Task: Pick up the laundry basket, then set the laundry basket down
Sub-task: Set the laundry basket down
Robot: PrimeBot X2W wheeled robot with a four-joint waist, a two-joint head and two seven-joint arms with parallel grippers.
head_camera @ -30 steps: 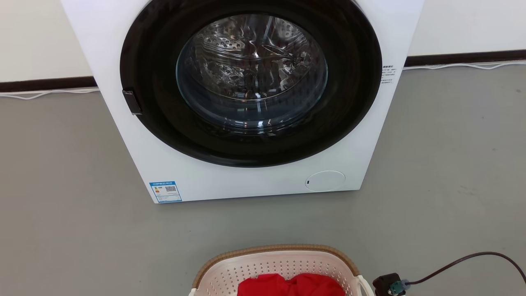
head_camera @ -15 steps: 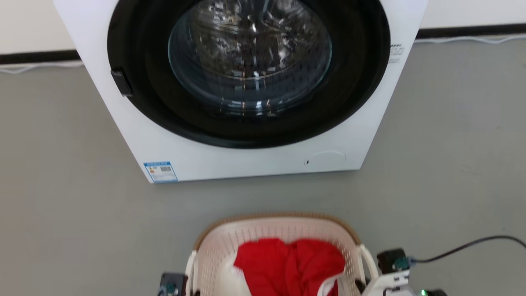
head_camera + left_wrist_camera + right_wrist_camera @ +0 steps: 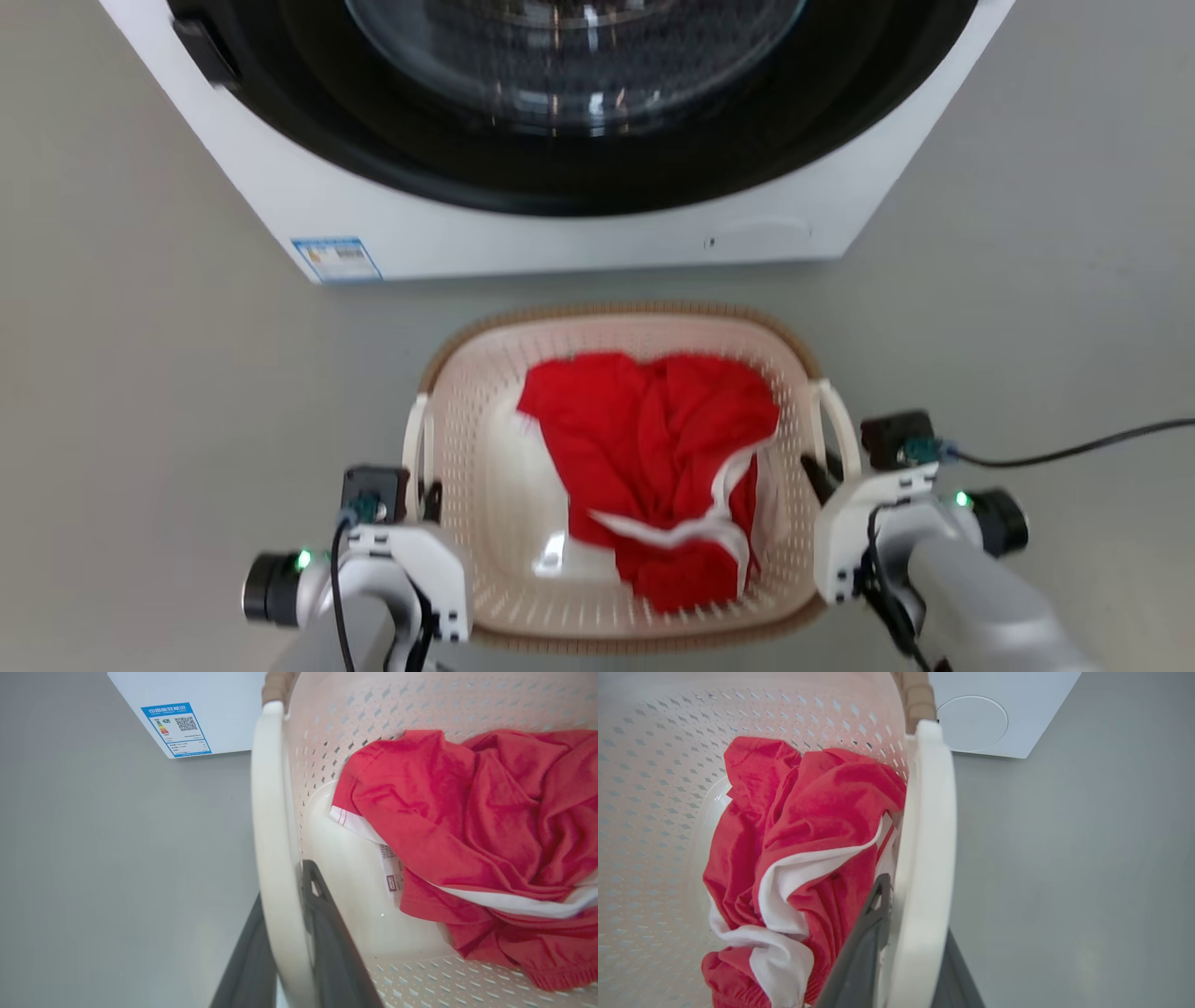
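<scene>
The laundry basket (image 3: pixel 607 312) is in the lower middle of the head view, just in front of the white washer (image 3: pixel 560 238) at the top. A crumpled red and white garment (image 3: pixel 653 448) lies inside it, and I cannot tell whether the basket rests on the grey floor (image 3: pixel 140 392). At the lower left the left gripper (image 3: pixel 428 497) has its 2 dark fingers clamped on the basket's white left handle (image 3: pixel 415 439), 1 inside the loop and 1 outside. At the lower right the right gripper (image 3: pixel 822 476) pinches the right handle (image 3: pixel 837 425) likewise, a black cable (image 3: pixel 1064 455) trailing off beside it.
</scene>
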